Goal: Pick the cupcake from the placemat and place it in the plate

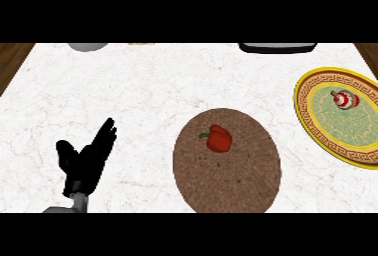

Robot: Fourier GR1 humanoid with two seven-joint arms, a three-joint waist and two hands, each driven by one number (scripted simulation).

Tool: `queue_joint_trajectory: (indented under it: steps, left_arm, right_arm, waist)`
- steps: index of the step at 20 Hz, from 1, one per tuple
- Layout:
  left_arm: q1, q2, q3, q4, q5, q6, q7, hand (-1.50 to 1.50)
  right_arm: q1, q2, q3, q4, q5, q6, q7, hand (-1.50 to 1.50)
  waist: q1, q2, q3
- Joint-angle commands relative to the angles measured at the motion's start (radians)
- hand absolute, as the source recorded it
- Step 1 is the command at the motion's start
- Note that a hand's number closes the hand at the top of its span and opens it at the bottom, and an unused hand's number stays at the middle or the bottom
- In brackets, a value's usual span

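Sitting on the green middle of the yellow-rimmed plate (304, 102), the small red-and-white cupcake (344, 100) is well apart from the woven placemat (236, 175), so the placing looks done. A red pepper (218, 138) lies on the placemat (a decoy, I judge, rightly left alone). The left hand (87, 160) shows at lower left over the bench (148, 85), fingers straight and apart, holding nothing. The right hand is out of view. No writing can be read.

text: none legible | labels: none | numbers: none | plate (319, 131) rim: ornamental pattern only
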Motion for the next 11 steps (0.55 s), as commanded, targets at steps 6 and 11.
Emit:
queue_joint_trajectory:
  steps: [6, 11]
  left_arm:
    - [-0.016, -0.025, 0.011, 0.074, -0.033, 0.004, 0.016, 0.0]
    - [0.029, -0.002, 0.036, 0.013, -0.003, -0.034, 0.043, 0.0]
  right_arm:
    - [0.177, 0.018, 0.039, -0.178, -0.005, 0.005, 0.013, -1.5]
    - [0.318, 0.076, 0.028, -0.261, -0.028, -0.003, -0.045, -1.5]
  waist:
    - [-0.005, 0.006, -0.007]
    - [-0.006, 0.005, -0.007]
